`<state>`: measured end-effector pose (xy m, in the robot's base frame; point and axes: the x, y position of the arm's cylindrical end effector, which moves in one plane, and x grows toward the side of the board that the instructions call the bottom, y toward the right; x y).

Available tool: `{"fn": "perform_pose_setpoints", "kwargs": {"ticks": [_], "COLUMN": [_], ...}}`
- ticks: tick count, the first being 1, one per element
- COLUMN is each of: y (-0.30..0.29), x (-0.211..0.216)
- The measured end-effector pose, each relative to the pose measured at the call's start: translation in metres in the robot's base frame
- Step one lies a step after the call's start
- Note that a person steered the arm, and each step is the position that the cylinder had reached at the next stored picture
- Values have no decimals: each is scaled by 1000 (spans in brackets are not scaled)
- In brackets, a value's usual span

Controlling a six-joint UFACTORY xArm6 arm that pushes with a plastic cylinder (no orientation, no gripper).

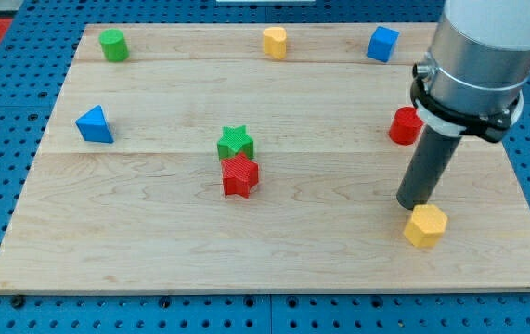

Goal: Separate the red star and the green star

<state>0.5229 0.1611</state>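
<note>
The green star (235, 142) and the red star (239, 174) sit touching near the middle of the wooden board (153, 241), green just above red in the view. My tip (411, 203) rests on the board far to the view's right of both stars, right behind a yellow hexagonal block (425, 225).
A red cylinder (403, 125) stands behind the rod at the view's right. A blue triangle (95, 124) lies at the left. Along the top edge stand a green cylinder (112, 44), a yellow block (275, 42) and a blue cube (382, 44).
</note>
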Motion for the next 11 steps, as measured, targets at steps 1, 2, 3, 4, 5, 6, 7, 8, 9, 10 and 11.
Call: {"fn": "perform_pose_setpoints", "kwargs": {"ticks": [1,2,3,4,5,6,7,8,9,10,11], "y": [-2,-10,-23,-11,-3,0,-21,-43,-70,-119,-172], "x": [-6,-23,-29,-29,-29,-29,-28,-28,-28,-28,-35]}}
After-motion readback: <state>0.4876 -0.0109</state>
